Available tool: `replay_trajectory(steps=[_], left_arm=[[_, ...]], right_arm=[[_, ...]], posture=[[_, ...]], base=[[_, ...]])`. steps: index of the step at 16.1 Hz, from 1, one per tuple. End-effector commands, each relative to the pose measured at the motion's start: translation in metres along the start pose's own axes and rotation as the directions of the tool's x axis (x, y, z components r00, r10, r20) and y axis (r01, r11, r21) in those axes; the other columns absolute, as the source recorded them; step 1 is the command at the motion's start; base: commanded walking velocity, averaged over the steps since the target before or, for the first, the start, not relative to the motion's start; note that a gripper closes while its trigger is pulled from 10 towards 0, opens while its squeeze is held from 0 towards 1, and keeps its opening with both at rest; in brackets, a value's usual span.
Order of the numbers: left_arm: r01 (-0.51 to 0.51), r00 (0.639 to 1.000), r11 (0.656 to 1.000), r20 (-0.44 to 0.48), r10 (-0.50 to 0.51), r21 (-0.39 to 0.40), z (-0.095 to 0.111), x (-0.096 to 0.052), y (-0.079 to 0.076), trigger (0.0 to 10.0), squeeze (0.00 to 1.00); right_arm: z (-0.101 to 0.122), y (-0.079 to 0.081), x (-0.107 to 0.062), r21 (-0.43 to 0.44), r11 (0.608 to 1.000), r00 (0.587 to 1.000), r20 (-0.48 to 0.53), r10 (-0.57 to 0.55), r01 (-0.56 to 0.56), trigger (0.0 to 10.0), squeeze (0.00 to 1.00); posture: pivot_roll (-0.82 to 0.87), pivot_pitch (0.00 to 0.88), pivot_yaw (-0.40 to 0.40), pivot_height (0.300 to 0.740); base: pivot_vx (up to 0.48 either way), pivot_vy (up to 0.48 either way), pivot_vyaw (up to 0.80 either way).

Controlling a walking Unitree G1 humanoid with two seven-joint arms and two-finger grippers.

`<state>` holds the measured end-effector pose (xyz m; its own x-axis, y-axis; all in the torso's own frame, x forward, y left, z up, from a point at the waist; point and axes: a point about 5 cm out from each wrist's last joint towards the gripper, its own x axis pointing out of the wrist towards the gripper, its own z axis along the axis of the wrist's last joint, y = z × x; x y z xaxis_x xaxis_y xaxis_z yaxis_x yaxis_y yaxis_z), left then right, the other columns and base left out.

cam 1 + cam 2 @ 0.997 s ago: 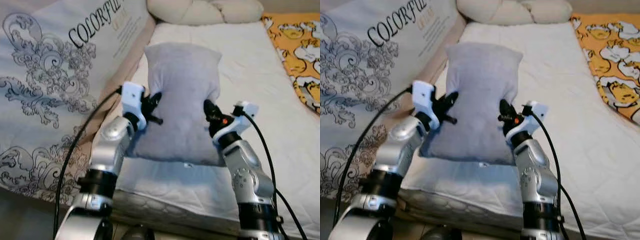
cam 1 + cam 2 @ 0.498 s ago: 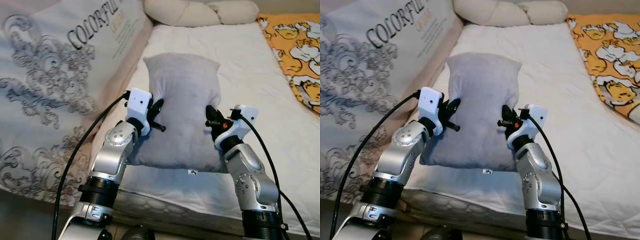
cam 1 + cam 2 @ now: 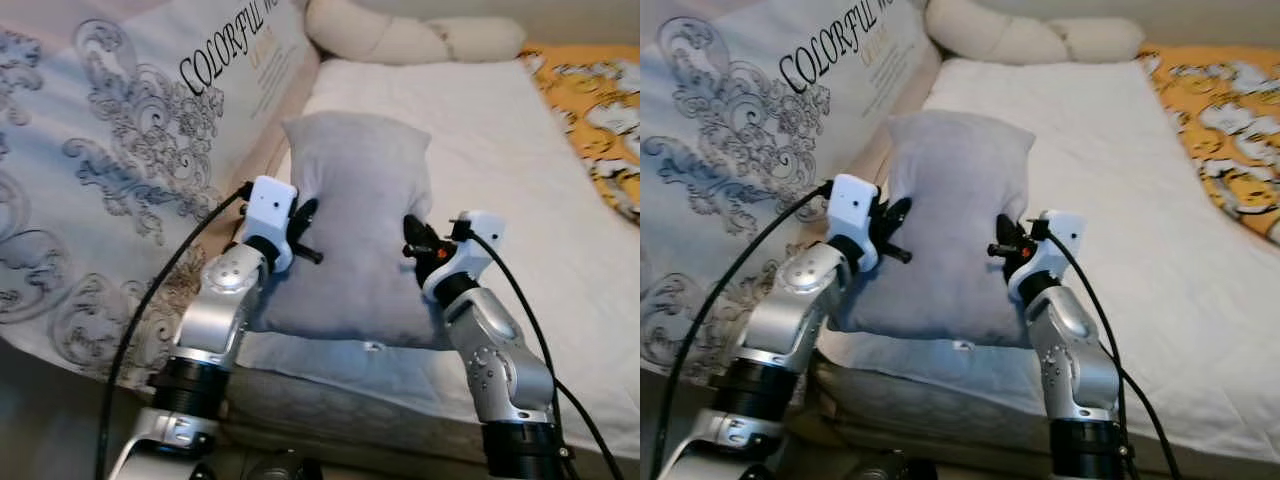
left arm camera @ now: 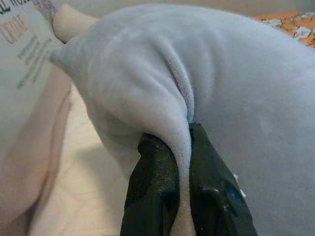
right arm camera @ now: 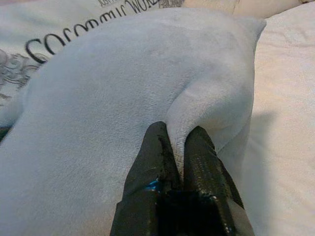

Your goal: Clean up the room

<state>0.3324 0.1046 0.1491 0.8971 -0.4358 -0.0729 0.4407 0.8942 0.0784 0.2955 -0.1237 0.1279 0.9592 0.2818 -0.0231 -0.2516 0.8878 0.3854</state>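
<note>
A plump grey pillow (image 3: 357,220) is held over the near edge of the white mattress (image 3: 520,150). My left gripper (image 3: 305,228) is shut on the pillow's left side, and the left wrist view shows a fold of grey fabric (image 4: 179,123) pinched between the black fingers (image 4: 152,187). On the pillow's right side my right gripper (image 3: 412,240) is shut as well, its two fingers (image 5: 157,157) squeezing a grey fold (image 5: 179,115). The pillow's lower edge rests near the mattress's front border.
A patterned bedcover printed with "COLORFUL" (image 3: 130,150) stands propped along the left of the bed. A long cream bolster (image 3: 420,35) lies at the head. An orange printed blanket (image 3: 600,110) covers the far right of the mattress.
The head camera has shifted, so the bed sits differently in view. Both grippers keep their hold and the pillow sits slightly lower and nearer the mattress's front edge.
</note>
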Motion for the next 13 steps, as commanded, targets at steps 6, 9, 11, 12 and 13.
replay_trajectory(steps=[6, 9, 11, 12, 13], left_arm=[[0.002, 1.000, 1.000, 0.029, -0.003, 0.027, 0.0116, 0.0027, 0.0008, 10.0, 0.00], [-0.003, 0.999, 1.000, 0.044, 0.003, -0.004, 0.0130, 0.0005, -0.0013, 10.0, 0.00], [-0.012, 0.999, 1.000, 0.045, 0.012, -0.011, 0.0120, -0.0011, 0.0000, 10.0, 0.00], [-0.001, 0.998, 1.000, 0.061, 0.001, 0.000, 0.0128, -0.0015, -0.0006, 10.0, 0.00], [0.004, 0.998, 1.000, 0.067, -0.004, 0.001, 0.0132, -0.0018, -0.0011, 10.0, 0.00]], right_arm=[[0.0042, 0.0039, -0.0021, 0.000, 1.000, 1.000, 0.019, 0.001, -0.001, 10.0, 0.00], [0.0044, 0.0029, -0.0032, 0.002, 1.000, 1.000, 0.019, -0.006, 0.006, 10.0, 0.00], [0.0046, 0.0013, -0.0036, 0.004, 1.000, 1.000, 0.017, -0.014, 0.014, 10.0, 0.00], [0.0045, 0.0011, -0.0037, 0.003, 1.000, 1.000, 0.016, -0.015, 0.015, 10.0, 0.00], [0.0043, 0.0012, -0.0037, 0.001, 1.000, 1.000, 0.014, -0.015, 0.015, 10.0, 0.00]], posture=[[0.05, 0.000, 0.088, 0.740], [0.04, 0.000, 0.093, 0.740], [0.04, 0.000, 0.092, 0.740], [0.04, 0.000, 0.091, 0.740], [0.04, 0.000, 0.089, 0.740]], base=[[0.000, 0.303, 0.00], [0.000, 0.096, 0.00], [0.000, 0.000, 0.00], [0.000, 0.000, 0.00], [0.000, 0.000, 0.00]])
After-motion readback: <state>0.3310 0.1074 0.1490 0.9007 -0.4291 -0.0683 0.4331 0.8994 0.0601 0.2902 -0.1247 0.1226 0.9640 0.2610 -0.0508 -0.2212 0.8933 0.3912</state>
